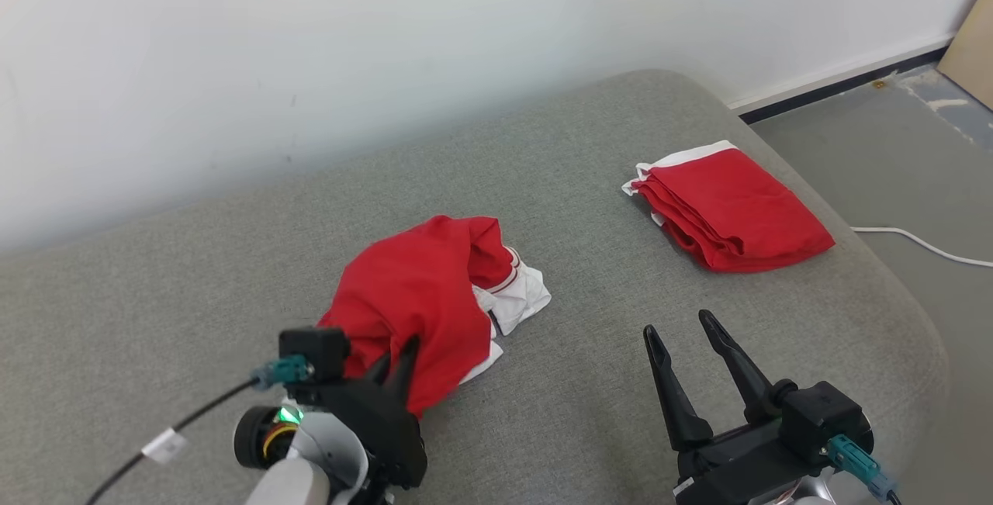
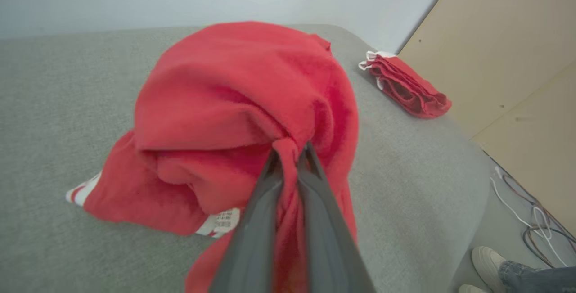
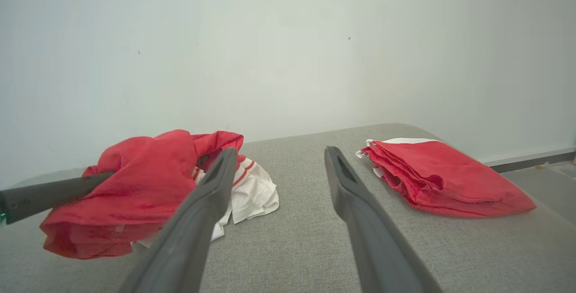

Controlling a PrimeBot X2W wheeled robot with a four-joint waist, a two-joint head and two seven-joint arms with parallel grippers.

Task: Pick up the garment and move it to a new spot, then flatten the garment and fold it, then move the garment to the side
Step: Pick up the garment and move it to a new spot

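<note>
**Garment held in left pincer; pick-up step in hand**

Nearest the robot, the left pincer (image 1: 392, 361) is clenched on a gathered fold of the red garment (image 1: 411, 288). The left wrist view shows cloth pinched between the two tips, with more draped over and below the fingers. The right pincer (image 1: 676, 320) stands released, fingers spread wide. It hangs over bare grey cushion (image 1: 582, 412) to the right of the garment and touches nothing.

Assessment: the first step, picking up and moving, is in hand. The grip appears made. The white part still lies on the cushion. The next move is to let go of the garment here and draw the left pincer back. A single pinch on a bunched fold may slip. The free right pincer is well placed to take a second edge for flattening.

Condition of the garment: a crumpled heap, left of the cushion's middle. It is red on top, with a white part edged in red stripes spilling out on its right side. A printed label shows underneath in the left wrist view. The cloth looks soft and limp.

Farther off, a folded red-and-white piece (image 1: 737, 210) lies well apart, near the cushion's far right corner. Beyond are a white cable (image 1: 923, 245) on the floor and a pale wall (image 1: 388, 39).
</note>
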